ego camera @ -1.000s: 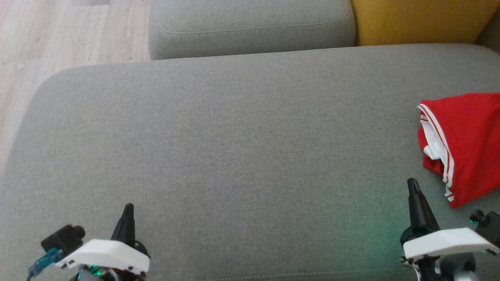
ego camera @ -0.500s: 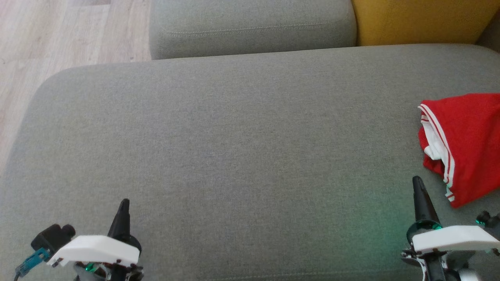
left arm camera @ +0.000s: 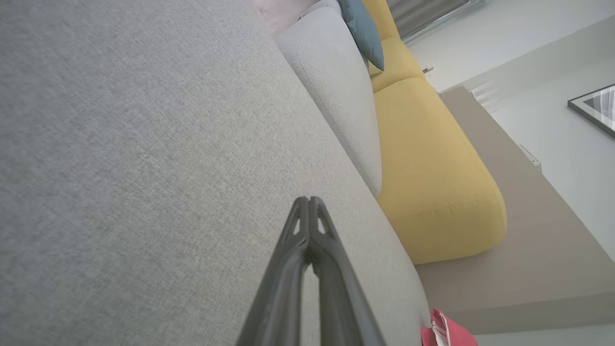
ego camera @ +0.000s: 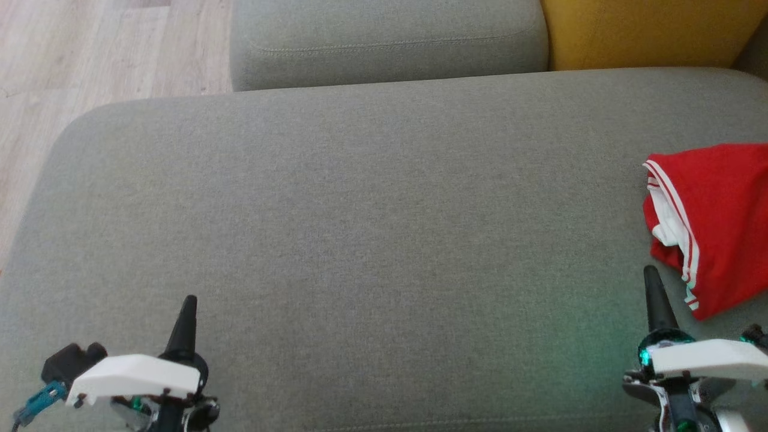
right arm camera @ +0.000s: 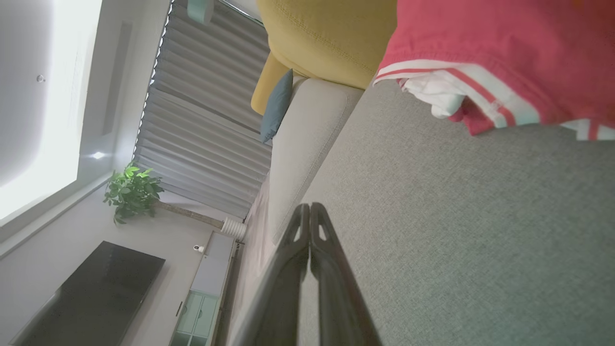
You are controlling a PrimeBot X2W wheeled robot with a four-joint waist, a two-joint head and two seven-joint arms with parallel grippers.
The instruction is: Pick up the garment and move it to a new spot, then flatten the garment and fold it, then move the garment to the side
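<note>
- Dark fingers pressed tip to tip on my left gripper [ego camera: 188,302], closed on nothing, sitting low at the near left of the seat.
- Same story on my right gripper [ego camera: 651,275]: clamped together and empty, tips pointing away from me at the near right.
- Whether either one touches the fabric below, I can't tell.
- Grey weave of the seat [ego camera: 384,240] spreads under both grippers, and they sit well apart, one toward each end.
- Red garment [ego camera: 717,204] lies just beyond my right fingertips and to their right, near them but not touching.
- It rests at the seat's right end and runs off the edge of the head view.
- It's bunched, not flat: white double stripes run along a hem, and a bit of white lining pokes out on its left side.
- From my right wrist, a strip of grey seat shows between my tips and the garment.
- From my left wrist, a red corner peeks in far across the seat.
- Behind the seat sits a grey cushion [ego camera: 384,42], with a yellow cushion [ego camera: 648,30] right against it on the right.
- Pale wood floor [ego camera: 90,60] shows past the seat's far left corner.
</note>
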